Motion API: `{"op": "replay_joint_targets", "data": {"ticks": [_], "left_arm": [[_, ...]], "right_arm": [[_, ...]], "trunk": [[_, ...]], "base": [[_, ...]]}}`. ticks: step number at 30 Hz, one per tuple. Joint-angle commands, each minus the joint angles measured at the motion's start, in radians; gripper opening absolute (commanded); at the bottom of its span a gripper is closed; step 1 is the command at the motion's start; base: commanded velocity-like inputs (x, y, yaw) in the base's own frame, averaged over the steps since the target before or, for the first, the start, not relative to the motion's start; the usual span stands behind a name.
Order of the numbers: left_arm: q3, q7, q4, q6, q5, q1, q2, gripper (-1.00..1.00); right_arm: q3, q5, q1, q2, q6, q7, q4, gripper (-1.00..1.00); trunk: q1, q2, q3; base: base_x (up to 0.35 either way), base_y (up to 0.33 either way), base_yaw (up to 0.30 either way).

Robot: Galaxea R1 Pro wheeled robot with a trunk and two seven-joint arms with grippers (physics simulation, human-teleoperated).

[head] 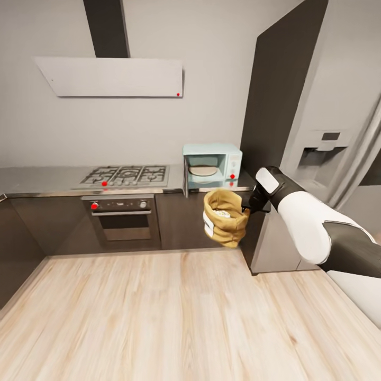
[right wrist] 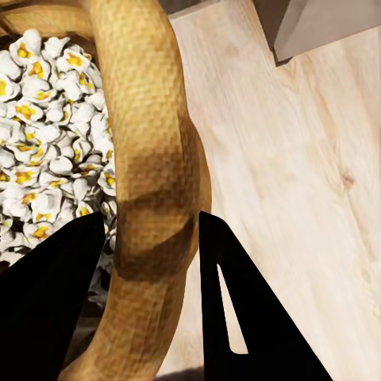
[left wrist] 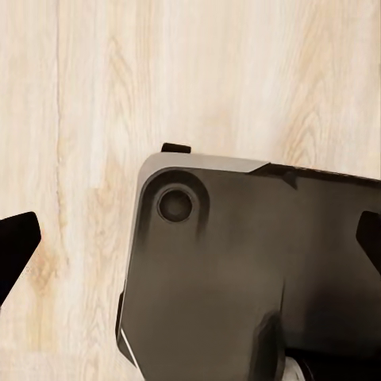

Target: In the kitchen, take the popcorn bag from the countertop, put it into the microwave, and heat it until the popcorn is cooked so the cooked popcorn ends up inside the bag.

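Observation:
The golden-brown popcorn bag (head: 225, 222) hangs in the air in front of the countertop (head: 42, 180), just below the mint-blue microwave (head: 211, 161). My right gripper (head: 246, 203) is shut on the bag's rolled rim (right wrist: 151, 198), one finger inside and one outside. White puffed popcorn (right wrist: 48, 135) with yellow centres fills the bag. The microwave's door (head: 186, 177) stands open, with a round plate (head: 203, 171) inside. My left gripper (left wrist: 194, 242) is open, pointing down at the floor over my own dark base (left wrist: 238, 270).
A gas hob (head: 127, 174) and a steel oven (head: 124, 217) with a red knob sit left of the microwave. A tall dark panel (head: 275, 95) and a grey fridge (head: 328, 153) stand to the right. Pale wood floor (head: 159, 317) spreads in front.

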Motion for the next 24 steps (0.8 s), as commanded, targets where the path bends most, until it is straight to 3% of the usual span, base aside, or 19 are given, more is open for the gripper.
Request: {"op": "replay_joint_targets", "data": {"ticks": [1,24], "left_arm": [[0.002,0.001,0.0,-0.003,0.001,-0.001,0.0,1.0],[0.002,0.001,0.0,-0.003,0.001,-0.001,0.003,1.0]], "right_arm": [[-0.008,-0.002,0.0,0.002,0.002,-0.008,-0.001,-1.0],[-0.008,0.0,-0.006,-0.002,0.002,-0.011,0.004,-1.0]], "trunk": [[0.001,-0.002,-0.002],[0.001,-0.002,-0.002]], "base": [[0.346,0.0,0.0],[0.346,0.007,0.0]]}}
